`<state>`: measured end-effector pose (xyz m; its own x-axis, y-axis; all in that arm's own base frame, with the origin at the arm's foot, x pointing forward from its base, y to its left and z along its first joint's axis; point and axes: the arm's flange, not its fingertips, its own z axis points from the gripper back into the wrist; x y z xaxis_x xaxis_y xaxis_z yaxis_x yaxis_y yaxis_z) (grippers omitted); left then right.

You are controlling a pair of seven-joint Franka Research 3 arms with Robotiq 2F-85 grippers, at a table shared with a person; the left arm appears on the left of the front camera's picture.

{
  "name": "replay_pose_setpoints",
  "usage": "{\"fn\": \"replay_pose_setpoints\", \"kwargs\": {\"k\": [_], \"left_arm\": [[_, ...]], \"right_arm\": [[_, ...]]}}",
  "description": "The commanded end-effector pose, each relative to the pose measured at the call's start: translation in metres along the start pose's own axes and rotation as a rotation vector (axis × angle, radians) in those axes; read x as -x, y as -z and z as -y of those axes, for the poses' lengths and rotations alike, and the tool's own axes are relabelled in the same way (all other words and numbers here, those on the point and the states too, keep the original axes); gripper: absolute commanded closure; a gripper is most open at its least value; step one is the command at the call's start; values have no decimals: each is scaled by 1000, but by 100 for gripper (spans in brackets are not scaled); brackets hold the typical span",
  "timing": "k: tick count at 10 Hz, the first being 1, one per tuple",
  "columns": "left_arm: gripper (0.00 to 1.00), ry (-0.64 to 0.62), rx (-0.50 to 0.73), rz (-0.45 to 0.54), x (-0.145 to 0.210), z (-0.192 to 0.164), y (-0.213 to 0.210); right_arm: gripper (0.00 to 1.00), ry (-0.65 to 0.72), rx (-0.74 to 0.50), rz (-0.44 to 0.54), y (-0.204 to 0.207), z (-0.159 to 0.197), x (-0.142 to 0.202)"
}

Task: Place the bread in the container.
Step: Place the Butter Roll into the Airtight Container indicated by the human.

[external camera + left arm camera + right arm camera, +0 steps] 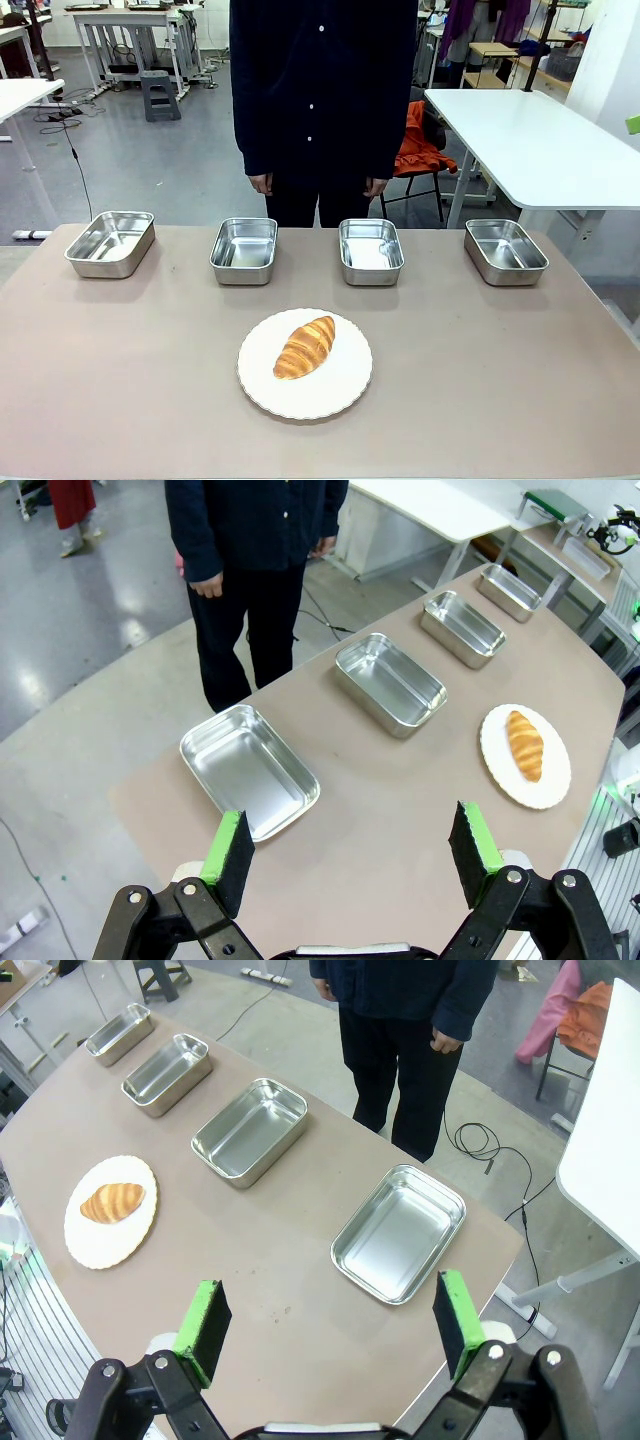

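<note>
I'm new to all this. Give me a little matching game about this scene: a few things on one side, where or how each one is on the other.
Things:
1. bread
2. plate
3. steel trays
4. person

Places or states:
A. standing on the far side
B. lined up in a row, all empty
C. lying on the plate
D. white, in front of the tray row

Pairs: 1-C, 2-D, 3-B, 4-A

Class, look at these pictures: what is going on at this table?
Nothing is being handled yet. The bread lies on a white plate on the table, nearer the robot. Four empty trays stand in a row along the far side, with a person standing behind them, arms down. The left gripper and the right gripper hover open above the table, holding nothing.
</note>
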<state>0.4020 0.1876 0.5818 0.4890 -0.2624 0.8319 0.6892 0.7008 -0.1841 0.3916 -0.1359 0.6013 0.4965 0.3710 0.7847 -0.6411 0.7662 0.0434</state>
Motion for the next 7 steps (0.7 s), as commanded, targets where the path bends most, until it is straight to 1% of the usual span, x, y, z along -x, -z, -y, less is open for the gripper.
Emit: {"fn": "replay_pose_setpoints", "kwargs": {"k": [1, 7], "left_arm": [[0, 8, 7, 8, 0, 1, -3], [0, 8, 7, 8, 0, 1, -3]], "right_arm": [[0, -2, -13, 20, 0, 0, 0], [0, -2, -13, 20, 0, 0, 0]]}}
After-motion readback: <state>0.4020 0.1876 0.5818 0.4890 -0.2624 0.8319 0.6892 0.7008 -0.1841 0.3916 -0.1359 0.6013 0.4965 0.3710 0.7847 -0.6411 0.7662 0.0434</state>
